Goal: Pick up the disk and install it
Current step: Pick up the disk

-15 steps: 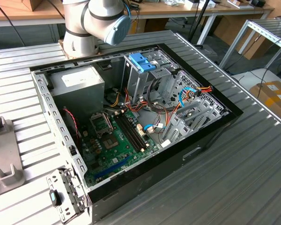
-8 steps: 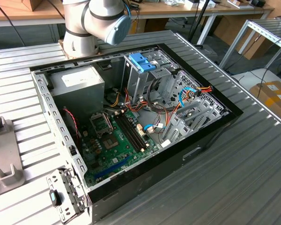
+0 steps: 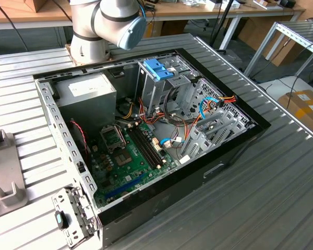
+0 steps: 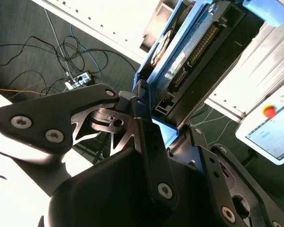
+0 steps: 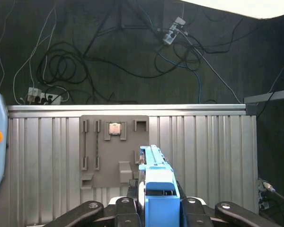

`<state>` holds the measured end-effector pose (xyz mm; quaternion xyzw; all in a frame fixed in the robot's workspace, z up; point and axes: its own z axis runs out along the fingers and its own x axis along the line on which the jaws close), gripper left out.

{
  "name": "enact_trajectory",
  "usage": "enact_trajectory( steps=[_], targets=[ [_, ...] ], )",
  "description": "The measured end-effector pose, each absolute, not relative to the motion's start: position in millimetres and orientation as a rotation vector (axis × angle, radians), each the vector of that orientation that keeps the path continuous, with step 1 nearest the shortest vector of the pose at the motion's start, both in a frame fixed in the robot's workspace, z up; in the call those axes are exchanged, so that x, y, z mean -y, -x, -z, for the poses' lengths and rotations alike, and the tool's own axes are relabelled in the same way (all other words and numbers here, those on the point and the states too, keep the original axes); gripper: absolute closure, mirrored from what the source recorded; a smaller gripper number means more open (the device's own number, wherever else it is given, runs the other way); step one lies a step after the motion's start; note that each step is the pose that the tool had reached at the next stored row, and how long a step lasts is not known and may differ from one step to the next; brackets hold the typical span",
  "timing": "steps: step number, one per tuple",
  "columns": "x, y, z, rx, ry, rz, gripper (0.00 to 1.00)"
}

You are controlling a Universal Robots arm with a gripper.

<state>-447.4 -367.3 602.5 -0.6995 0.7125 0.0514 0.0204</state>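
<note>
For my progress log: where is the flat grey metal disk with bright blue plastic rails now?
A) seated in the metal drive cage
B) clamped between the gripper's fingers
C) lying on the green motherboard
B: in the second wrist view the gripper is shut on the disk.

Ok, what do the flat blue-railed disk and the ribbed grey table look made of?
Flat blue-railed disk: rails look like smooth moulded plastic, uniformly bright; body seems grey metal. Ribbed grey table: likely aluminium, dull brushed sheen, straight grooves.
</note>
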Motion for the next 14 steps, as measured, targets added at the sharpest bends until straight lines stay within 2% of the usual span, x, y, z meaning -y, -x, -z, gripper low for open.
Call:
enact_trajectory(
  steps=[14],
  targets=[
    [373,435,-598,-2.211,2.171,-0.156,0.63]
  ],
)
